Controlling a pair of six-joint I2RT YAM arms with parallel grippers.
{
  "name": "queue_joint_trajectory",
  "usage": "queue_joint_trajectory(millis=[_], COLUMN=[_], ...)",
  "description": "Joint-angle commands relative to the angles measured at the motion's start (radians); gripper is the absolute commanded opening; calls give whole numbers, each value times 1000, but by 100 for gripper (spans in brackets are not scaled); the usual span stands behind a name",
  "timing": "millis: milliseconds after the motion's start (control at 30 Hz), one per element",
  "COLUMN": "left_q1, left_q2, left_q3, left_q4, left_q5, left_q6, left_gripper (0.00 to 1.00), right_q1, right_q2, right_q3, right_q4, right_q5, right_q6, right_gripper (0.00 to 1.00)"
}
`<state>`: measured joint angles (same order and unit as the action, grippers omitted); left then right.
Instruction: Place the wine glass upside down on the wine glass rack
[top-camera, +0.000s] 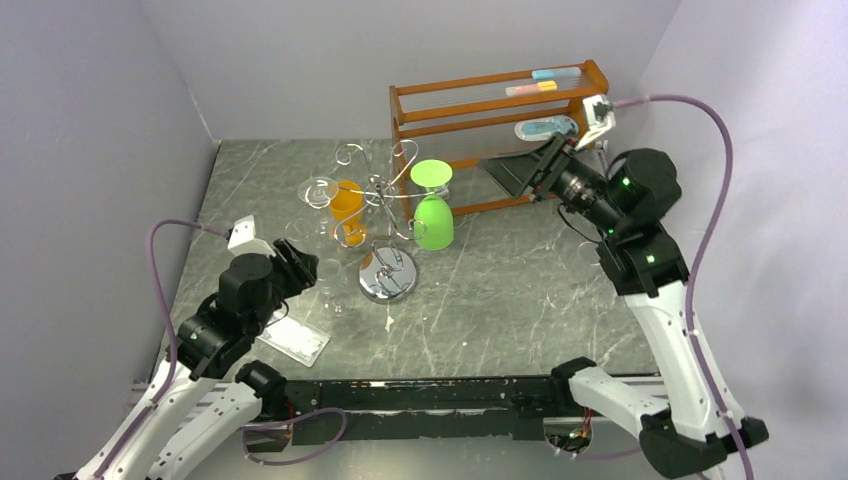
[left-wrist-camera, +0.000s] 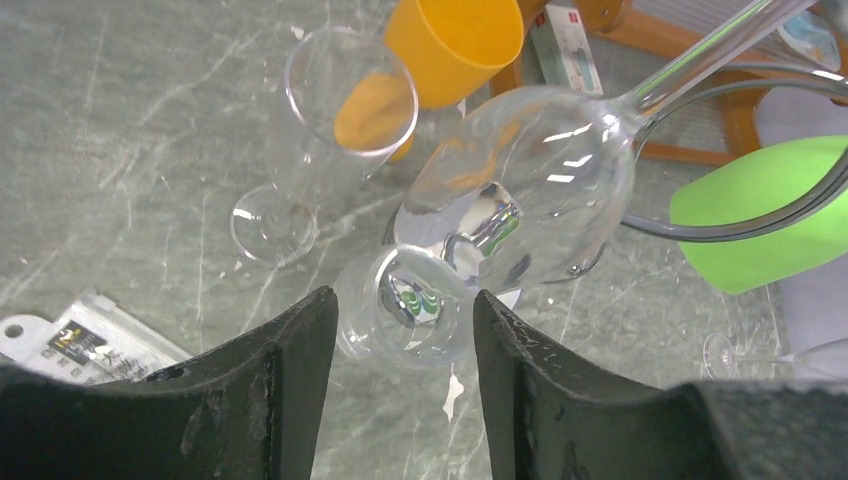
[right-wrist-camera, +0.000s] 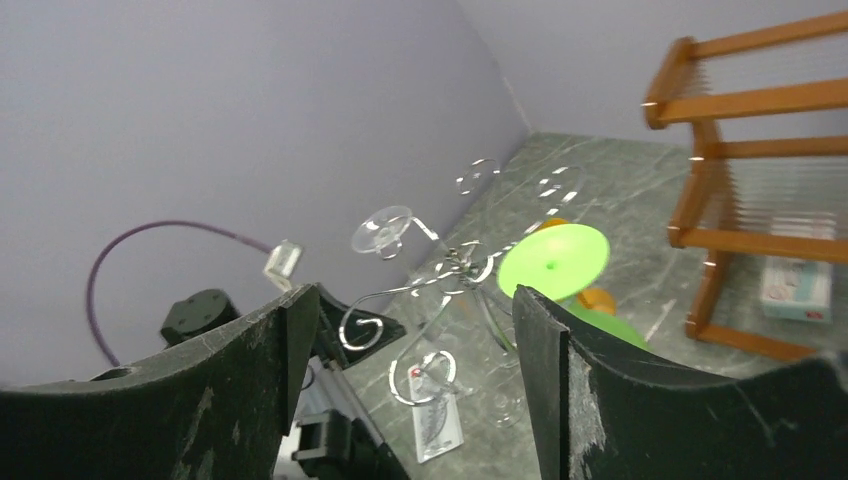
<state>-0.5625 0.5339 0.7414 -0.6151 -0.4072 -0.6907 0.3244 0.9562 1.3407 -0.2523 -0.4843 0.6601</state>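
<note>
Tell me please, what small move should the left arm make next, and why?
Probably close the left pincer on the glass. The clear wine glass is rim-down, its foot seems seated in a curled arm of the wine glass rack, and the fingers flank its rim.

Soft, even light falls from overhead and the shadows on the table (top-camera: 520, 290) are faint. Glare streaks the clear glass (left-wrist-camera: 520, 190) and the chrome rack (top-camera: 388, 275). The right wrist view is hazy and soft.
</note>
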Motion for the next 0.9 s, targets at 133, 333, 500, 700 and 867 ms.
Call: queue_joint_trajectory(millis=[133, 333, 500, 700, 867], left_q1=[8, 8, 8, 9, 8], left_q2=[26, 39, 57, 30, 5], left_q3=[-30, -38, -67, -117, -128], left_q4=[-33, -33, -20, -8, -5], left_q5=[28, -22, 9, 12, -1], left_q6=[-62, -78, -88, -141, -157], left_gripper=[57, 46, 48, 51, 53], right_q1=[390, 602, 713, 759, 777], right_q2=[198, 417, 597, 735, 828], right_q3=[222, 444, 609, 705, 785], right_q4=[-79, -153, -220, -198, -191], right_q5=[235, 414, 533, 612, 646], right_q6=[-198, -337, -428, -481, -521], right_gripper=[74, 73, 69, 59, 58])
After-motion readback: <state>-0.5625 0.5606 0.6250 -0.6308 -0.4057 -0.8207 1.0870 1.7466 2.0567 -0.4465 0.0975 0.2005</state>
